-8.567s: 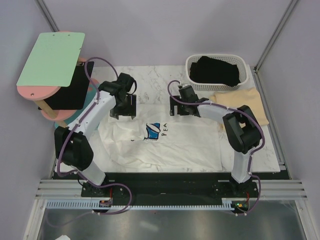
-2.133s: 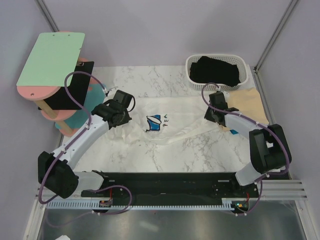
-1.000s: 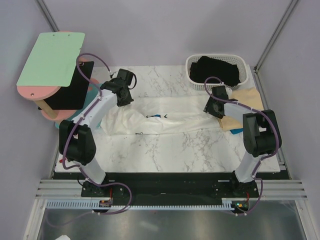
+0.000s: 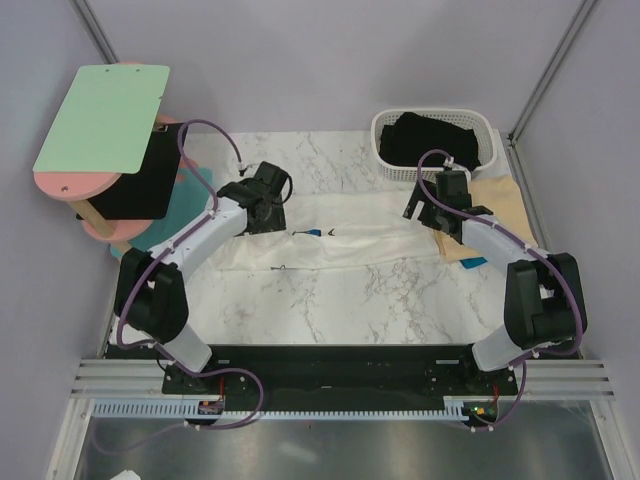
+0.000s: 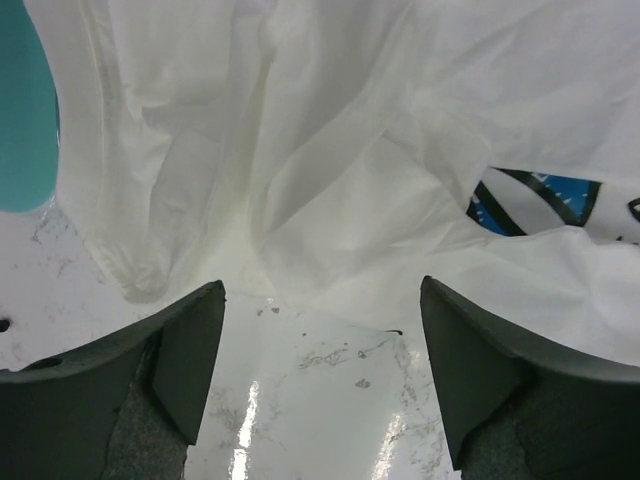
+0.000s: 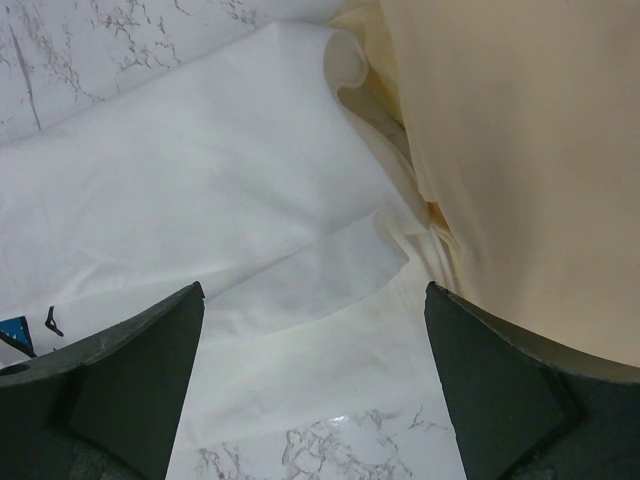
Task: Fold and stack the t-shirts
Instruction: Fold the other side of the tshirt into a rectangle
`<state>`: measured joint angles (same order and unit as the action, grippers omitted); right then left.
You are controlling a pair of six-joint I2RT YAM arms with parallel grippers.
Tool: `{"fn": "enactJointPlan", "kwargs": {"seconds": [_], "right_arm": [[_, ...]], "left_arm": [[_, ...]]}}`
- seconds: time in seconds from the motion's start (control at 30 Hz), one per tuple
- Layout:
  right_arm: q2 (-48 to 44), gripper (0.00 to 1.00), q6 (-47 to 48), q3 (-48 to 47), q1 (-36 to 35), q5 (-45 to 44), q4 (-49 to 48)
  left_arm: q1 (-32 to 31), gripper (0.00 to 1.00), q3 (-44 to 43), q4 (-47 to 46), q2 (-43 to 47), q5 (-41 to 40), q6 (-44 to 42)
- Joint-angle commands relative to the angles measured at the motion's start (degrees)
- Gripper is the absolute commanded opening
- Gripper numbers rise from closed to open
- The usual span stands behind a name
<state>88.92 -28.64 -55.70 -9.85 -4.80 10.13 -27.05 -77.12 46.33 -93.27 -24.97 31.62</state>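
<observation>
The white printed t-shirt (image 4: 335, 242) lies mid-table as a long band running 9 to 3 o'clock, with the left gripper (image 4: 268, 218) over its 9 o'clock end and the right gripper (image 4: 418, 212) over its 3 o'clock end beside the tan t-shirt (image 4: 500, 212), both spread wide and empty, each arm nearest its own end.

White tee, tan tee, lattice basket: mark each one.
white t-shirt (image 4: 350, 245), top view, middle of the folded strip.
tan t-shirt (image 6: 520, 150), right wrist view, flat panel.
white lattice basket (image 4: 435, 112), top view, far rim.
</observation>
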Motion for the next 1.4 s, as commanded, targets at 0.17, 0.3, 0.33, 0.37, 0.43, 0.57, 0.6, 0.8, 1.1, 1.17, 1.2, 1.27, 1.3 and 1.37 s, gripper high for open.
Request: {"fn": "enactJointPlan", "kwargs": {"seconds": [0.17, 0.3, 0.33, 0.37, 0.43, 0.57, 0.6, 0.8, 1.1, 1.17, 1.2, 1.27, 1.3, 1.37], "right_arm": [[-1.5, 0.98, 0.7, 1.4, 0.2, 1.8, -1.3], [-1.6, 0.98, 0.8, 1.5, 0.2, 2.4, -1.2], [-1.6, 0.98, 0.8, 1.5, 0.2, 2.5, -1.2], [-1.6, 0.98, 0.9, 1.6, 0.1, 2.3, -1.3], [-1.5, 0.98, 0.9, 1.6, 0.2, 2.4, -1.3], [-1.1, 0.98, 0.8, 1.4, 0.1, 2.8, -1.3], [-1.1, 0.98, 0.9, 1.4, 0.1, 2.8, -1.3], [-0.3, 0.98, 0.7, 1.6, 0.1, 3.2, -1.4], [1.2, 0.98, 0.9, 1.8, 0.2, 3.2, -2.0], [1.4, 0.98, 1.0, 1.8, 0.1, 3.0, -2.0], [1.5, 0.98, 1.2, 1.8, 0.1, 3.0, -1.9], [2.0, 0.98, 1.2, 1.8, 0.1, 3.1, -1.9], [2.2, 0.98, 1.1, 1.7, 0.1, 3.4, -1.9], [2.7, 0.98, 1.1, 1.7, 0.1, 3.6, -2.1]], "left_arm": [[0.7, 0.73, 8.8, -5.6, -0.5, -1.8, 3.8], [1.3, 0.68, 8.5, -7.1, -2.3, -2.0, 3.9], [1.4, 0.68, 8.4, -7.9, -2.7, -1.8, 3.8], [1.6, 0.67, 8.3, -8.4, -3.1, -1.6, 3.5], [2.3, 0.66, 7.4, -8.6, -5.0, -0.9, 3.0], [2.9, 0.48, 6.8, -8.5, -6.6, -1.3, 3.2], [2.9, 0.21, 7.0, -8.5, -6.1, -1.3, 3.4], [2.8, 0.02, 6.8, -8.5, -1.0, 0.7, 3.8], [2.9, 0.02, -6.6, -9.1, -6.4, 4.2, 3.3], [2.9, 0.02, -10.7, -9.1, -9.8, 4.7, 3.3], [3.0, 0.02, -12.2, -9.1, -11.0, 4.8, 3.4], [3.2, 0.05, -16.9, -8.4, -15.3, 6.2, 3.2], [3.3, 0.12, -18.6, -8.0, -17.1, 7.4, 2.8], [3.3, 0.55, -23.6, -7.8, -21.6, 12.5, 0.2]]}}
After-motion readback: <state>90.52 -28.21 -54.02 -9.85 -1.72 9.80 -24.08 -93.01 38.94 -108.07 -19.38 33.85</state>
